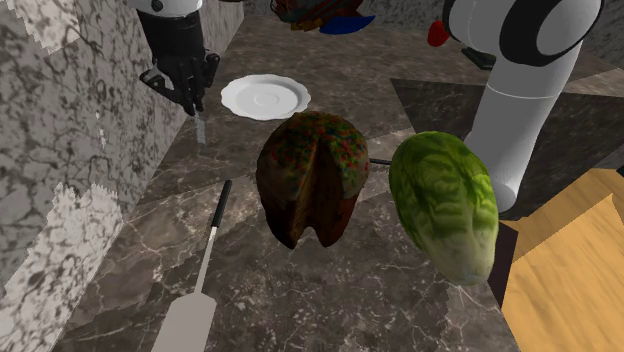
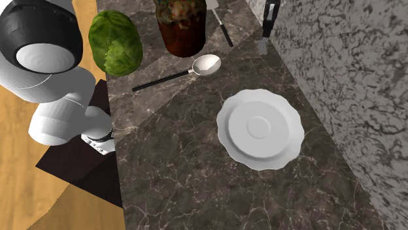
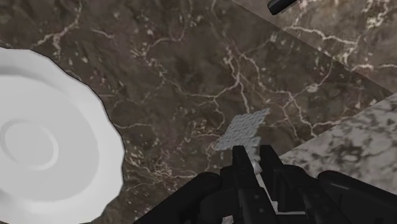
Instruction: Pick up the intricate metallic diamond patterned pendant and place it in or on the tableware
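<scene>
Pinching the grey diamond-patterned pendant [image 1: 200, 128], your gripper [image 1: 195, 106] hangs upper left in the shoulder view, near the scalloped white plate [image 1: 285, 100] on dark marble.

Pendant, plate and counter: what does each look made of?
Pendant: dull grey, likely metal, judging by its embossed diamond lattice. Plate: plain white, smooth with soft shading, perhaps glazed ceramic, though the render leaves it open. Counter: dark brown polished stone, marble-like, with pale veins.
</scene>
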